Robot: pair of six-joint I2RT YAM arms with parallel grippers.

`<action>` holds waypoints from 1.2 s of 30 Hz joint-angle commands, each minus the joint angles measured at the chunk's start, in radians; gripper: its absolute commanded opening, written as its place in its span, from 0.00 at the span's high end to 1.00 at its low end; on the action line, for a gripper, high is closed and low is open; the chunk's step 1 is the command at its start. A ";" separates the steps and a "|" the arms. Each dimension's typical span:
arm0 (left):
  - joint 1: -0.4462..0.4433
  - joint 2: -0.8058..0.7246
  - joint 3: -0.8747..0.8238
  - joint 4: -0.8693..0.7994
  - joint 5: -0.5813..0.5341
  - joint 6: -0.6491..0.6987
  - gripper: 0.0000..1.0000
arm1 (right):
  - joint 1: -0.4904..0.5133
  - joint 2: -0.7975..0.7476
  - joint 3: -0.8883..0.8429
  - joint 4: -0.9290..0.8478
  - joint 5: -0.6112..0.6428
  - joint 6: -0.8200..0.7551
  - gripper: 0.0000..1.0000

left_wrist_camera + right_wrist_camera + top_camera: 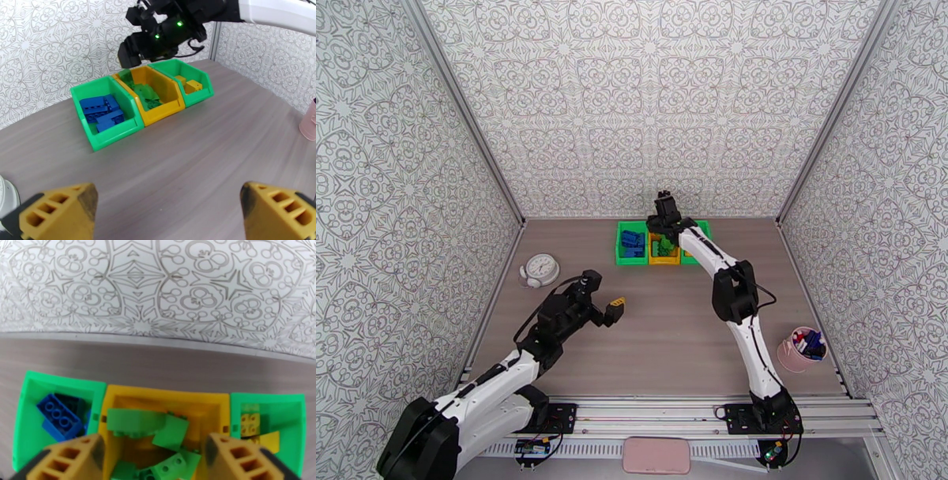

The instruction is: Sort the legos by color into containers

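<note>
Three containers stand in a row at the back of the table. The left green bin (630,256) holds blue legos (102,112). Green legos (170,433) lie in the yellow-orange middle bin (166,392), and yellow legos (251,423) in the right green bin (268,398). Just above the middle bin hangs my right gripper (156,457), open, with nothing between its fingers. One green brick below it looks blurred. Over bare table at the near left, my left gripper (170,213) stands wide open and holds nothing.
A white round clock (541,270) lies near the left wall. A pink cup (802,350) with small items stands at the near right. Patterned walls close in the table on three sides. Bare wood lies between my left gripper and the bins.
</note>
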 commanded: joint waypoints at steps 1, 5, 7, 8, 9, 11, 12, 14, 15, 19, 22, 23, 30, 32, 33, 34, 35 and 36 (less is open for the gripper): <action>0.027 -0.038 -0.018 -0.033 -0.010 0.013 0.00 | -0.001 -0.134 -0.137 0.054 0.012 0.006 0.23; 0.048 -0.091 -0.051 -0.065 -0.100 0.012 0.00 | -0.001 -0.289 -0.384 0.177 -0.009 0.016 0.15; 0.061 -0.116 -0.063 -0.088 -0.156 0.015 0.00 | -0.001 -0.360 -0.503 0.240 -0.014 0.018 0.12; 0.072 -0.129 -0.066 -0.104 -0.185 0.024 0.00 | -0.001 -0.403 -0.561 0.265 -0.018 0.014 0.10; 0.084 -0.139 -0.068 -0.110 -0.217 0.013 0.00 | -0.001 -0.437 -0.614 0.284 -0.015 0.007 0.09; 0.132 -0.158 -0.083 -0.081 -0.272 -0.026 0.00 | -0.003 -0.522 -0.733 0.334 0.005 -0.018 0.06; 0.157 -0.162 -0.084 -0.073 -0.275 -0.028 0.00 | -0.005 -0.564 -0.794 0.359 0.020 -0.033 0.05; 0.207 -0.167 -0.068 -0.097 -0.246 0.032 0.00 | -0.019 -0.644 -0.913 0.405 0.033 -0.058 0.04; 0.222 -0.162 -0.060 -0.105 -0.256 0.046 0.00 | -0.030 -0.677 -0.965 0.424 0.033 -0.066 0.03; 0.305 -0.102 -0.054 -0.035 -0.265 0.081 0.00 | -0.098 -0.814 -1.170 0.479 0.048 -0.111 0.01; 0.378 0.005 -0.058 0.061 -0.224 0.095 0.00 | -0.154 -0.902 -1.290 0.527 0.085 -0.138 0.01; 0.396 0.045 -0.061 0.095 -0.215 0.103 0.00 | -0.170 -0.929 -1.325 0.543 0.104 -0.149 0.01; 0.444 0.218 -0.105 0.295 -0.224 0.109 0.00 | -0.272 -1.048 -1.529 0.674 0.160 -0.175 0.00; 0.450 0.262 -0.116 0.366 -0.224 0.102 0.00 | -0.303 -1.053 -1.595 0.771 0.139 -0.179 0.00; 0.458 0.277 -0.115 0.388 -0.213 0.095 0.00 | -0.311 -1.052 -1.622 0.821 0.131 -0.181 0.00; 0.468 0.297 -0.113 0.410 -0.198 0.095 0.00 | -0.320 -1.046 -1.653 0.874 0.119 -0.192 0.00; 0.476 0.309 -0.108 0.416 -0.186 0.101 0.00 | -0.327 -1.038 -1.677 0.927 0.108 -0.203 0.00; 0.489 0.324 -0.103 0.430 -0.168 0.099 0.00 | -0.329 -1.029 -1.698 0.971 0.103 -0.211 0.00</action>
